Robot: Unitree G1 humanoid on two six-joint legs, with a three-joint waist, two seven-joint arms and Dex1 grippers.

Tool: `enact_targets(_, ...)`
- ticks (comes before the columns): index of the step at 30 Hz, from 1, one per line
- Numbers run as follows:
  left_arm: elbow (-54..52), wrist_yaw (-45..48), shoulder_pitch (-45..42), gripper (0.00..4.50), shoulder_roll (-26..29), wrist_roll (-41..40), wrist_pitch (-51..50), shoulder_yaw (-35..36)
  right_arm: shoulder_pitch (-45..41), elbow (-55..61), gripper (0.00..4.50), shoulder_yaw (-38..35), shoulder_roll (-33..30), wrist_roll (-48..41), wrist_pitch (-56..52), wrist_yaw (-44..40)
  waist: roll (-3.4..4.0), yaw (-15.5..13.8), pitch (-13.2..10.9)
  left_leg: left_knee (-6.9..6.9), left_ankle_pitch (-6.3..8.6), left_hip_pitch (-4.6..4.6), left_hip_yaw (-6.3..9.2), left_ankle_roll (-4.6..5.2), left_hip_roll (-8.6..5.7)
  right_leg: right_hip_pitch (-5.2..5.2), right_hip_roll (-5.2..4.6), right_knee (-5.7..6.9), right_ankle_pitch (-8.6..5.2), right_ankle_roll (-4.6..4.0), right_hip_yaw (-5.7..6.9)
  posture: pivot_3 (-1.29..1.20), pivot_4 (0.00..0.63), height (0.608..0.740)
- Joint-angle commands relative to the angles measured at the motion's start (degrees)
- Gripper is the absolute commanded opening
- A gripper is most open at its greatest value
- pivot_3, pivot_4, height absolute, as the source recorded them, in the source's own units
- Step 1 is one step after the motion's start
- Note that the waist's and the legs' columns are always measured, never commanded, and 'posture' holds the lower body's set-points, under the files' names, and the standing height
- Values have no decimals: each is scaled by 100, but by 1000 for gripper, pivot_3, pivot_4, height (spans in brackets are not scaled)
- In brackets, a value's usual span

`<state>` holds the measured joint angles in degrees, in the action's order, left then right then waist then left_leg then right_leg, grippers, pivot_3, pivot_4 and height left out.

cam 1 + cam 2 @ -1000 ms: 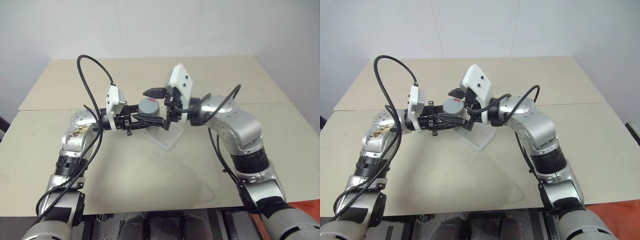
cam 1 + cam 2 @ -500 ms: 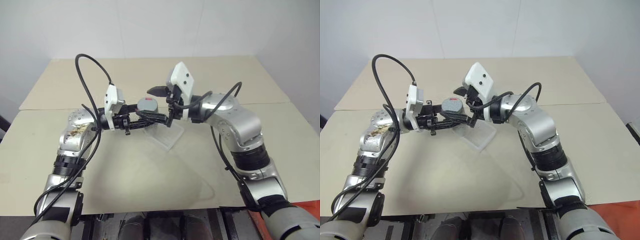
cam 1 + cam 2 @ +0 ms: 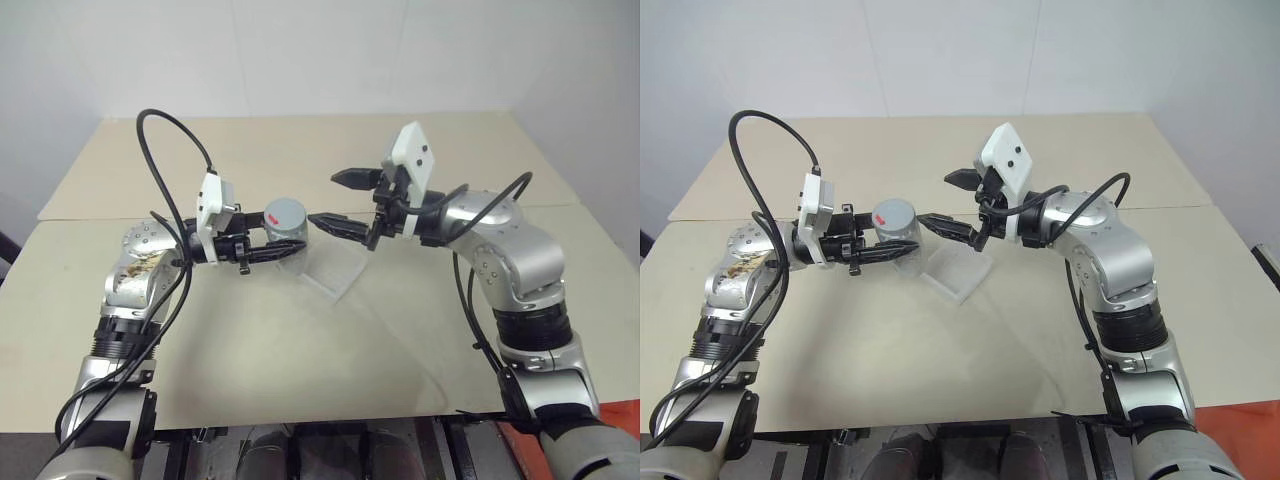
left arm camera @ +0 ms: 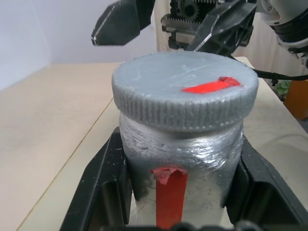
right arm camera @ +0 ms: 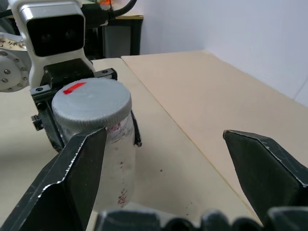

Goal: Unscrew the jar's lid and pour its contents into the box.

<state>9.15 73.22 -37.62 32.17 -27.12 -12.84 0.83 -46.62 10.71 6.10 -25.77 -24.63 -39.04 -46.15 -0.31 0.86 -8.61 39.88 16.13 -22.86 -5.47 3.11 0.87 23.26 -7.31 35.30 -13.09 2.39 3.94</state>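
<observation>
The left end effector [image 3: 275, 252] is clamped on the body of the jar [image 3: 285, 225], holding it upright above the tabletop [image 3: 300, 340] at centre-left, beside the near-left edge of the clear box [image 3: 335, 272]. The lid [image 4: 185, 89] is still on. The right end effector [image 3: 343, 200] hangs to the jar's right, fingers wide apart and empty. The jar looks rigid and light, its wrapped side probably slick; the lid's ribbed rim offers the surest purchase for twisting.

Open gap between jar [image 3: 285, 221] and right gripper [image 3: 340, 200]; table [image 3: 300, 350] bare elsewhere.
</observation>
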Motion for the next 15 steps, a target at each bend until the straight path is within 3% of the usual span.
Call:
enact_targets(1, -213, 4, -14, 2070, 74, -102, 0, 130, 16, 333, 4494, -185, -126, -159, 68, -106, 0, 0, 0, 0, 0, 0, 0, 0, 0, 0, 0, 0, 0, 0, 0, 0, 150, 740)
enact_targets(8, -24, -30, -167, 2070, -17, -2, 93, 57, 64, 653, 4494, -152, -323, -456, 3, -466, 0, -10, 0, 0, 0, 0, 1, 0, 0, 0, 0, -1, 0, 0, 0, 0, 150, 740)
enact_targets(15, 68, -7, -262, 2070, -141, 62, 189, -31, -387, 584, 4494, 154, -4, -480, -426, -116, 0, 3, 0, 1, 0, 1, 1, 0, 0, -1, 0, 1, 0, 0, 0, 0, 150, 740)
